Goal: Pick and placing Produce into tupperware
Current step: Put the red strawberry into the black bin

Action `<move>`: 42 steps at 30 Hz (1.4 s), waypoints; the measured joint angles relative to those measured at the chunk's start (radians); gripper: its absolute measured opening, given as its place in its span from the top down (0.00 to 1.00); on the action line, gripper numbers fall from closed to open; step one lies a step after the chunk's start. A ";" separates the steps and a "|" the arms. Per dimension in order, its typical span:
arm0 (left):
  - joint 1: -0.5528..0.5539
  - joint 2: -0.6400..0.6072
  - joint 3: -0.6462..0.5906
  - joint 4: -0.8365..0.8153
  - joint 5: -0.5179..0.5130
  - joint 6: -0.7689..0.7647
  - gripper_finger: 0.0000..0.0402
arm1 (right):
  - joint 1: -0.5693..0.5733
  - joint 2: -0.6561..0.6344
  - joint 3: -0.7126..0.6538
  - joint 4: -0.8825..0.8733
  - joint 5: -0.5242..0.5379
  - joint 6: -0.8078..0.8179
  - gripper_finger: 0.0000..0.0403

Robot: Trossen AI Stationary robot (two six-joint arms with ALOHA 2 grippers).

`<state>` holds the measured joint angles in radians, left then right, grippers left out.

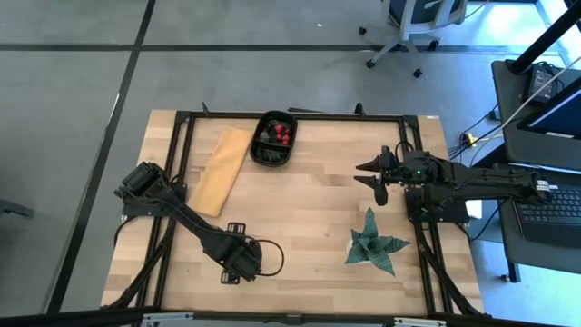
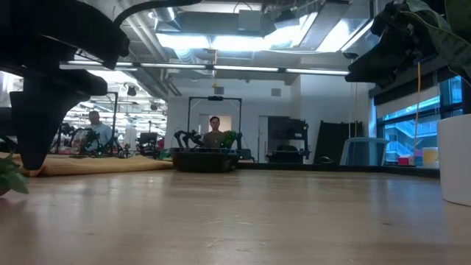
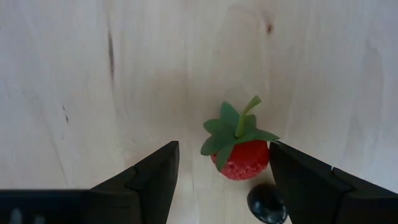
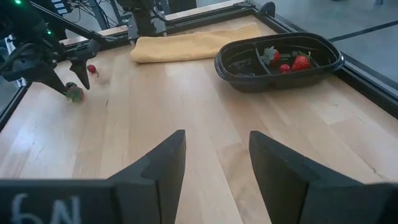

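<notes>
Pale wooden table [image 1: 300, 218] set in an open workshop, seen from above. Left side: the left gripper [image 3: 221, 177] points down at the boards near the table's front edge, its fingers [image 3: 152, 177] spread wide. Between them sits a red strawberry [image 3: 241, 159] with a green leafy cap and stem, closer to one finger than to the other; a dark berry [image 3: 267, 204] lies just beside the strawberry, touching it or nearly so. Nothing is gripped yet. Handling note: the fruit looks light, small and bumpy-skinned, apt to roll or squirt out, so the jaws would best close across its broad red body, below the leaves, and clear of the dark berry. Centre: a tan cloth [image 1: 221, 170] lies beyond that gripper toward the far edge, with the black tupperware [image 1: 273, 140] just beside it, already holding several red fruits [image 4: 301, 61]. Right side: the right gripper [image 1: 374, 177] hovers empty, fingers partly apart, facing the tupperware; a green spiky plant [image 1: 373, 242] stands on the near side of it.
</notes>
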<state>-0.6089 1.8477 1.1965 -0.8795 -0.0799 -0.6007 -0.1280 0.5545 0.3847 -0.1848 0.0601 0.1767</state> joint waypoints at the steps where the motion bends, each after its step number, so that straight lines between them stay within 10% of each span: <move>1: 0.000 0.000 0.000 0.001 0.000 -0.015 0.40 | 0.000 0.000 0.000 0.000 0.000 -0.001 0.56; 32: 0.001 0.058 0.002 0.038 0.068 -0.157 0.40 | 0.000 0.000 0.000 -0.004 0.000 -0.012 0.56; 42: 0.014 0.056 0.000 0.042 0.068 -0.156 0.56 | 0.000 0.000 0.000 -0.006 0.000 -0.029 0.56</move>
<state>-0.5951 1.9038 1.1969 -0.8371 -0.0114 -0.7570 -0.1280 0.5545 0.3851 -0.1913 0.0601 0.1479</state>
